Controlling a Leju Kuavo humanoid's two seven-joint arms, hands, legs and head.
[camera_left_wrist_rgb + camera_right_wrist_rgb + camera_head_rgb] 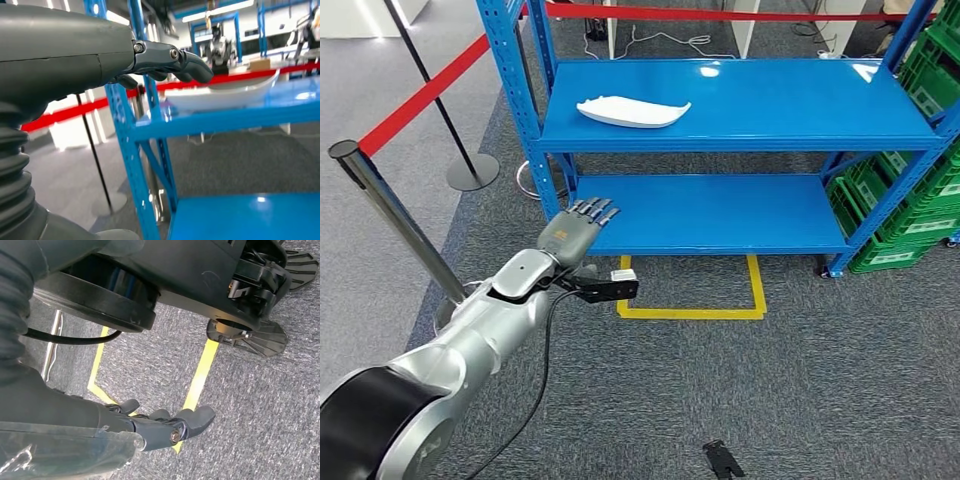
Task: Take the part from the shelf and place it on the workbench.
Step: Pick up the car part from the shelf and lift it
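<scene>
I am seeing the blue shelf (743, 135) standing on grey carpet (810, 390), its near corner post just beyond my left hand's fingertips (601, 209). The white part (633, 111) is lying flat on the upper board, above and past those fingers, well apart from them.

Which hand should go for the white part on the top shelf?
Left, probably. The left hand is raised toward the blue shelf, open and empty, below the white part. The right hand hangs low over the carpet.
</scene>
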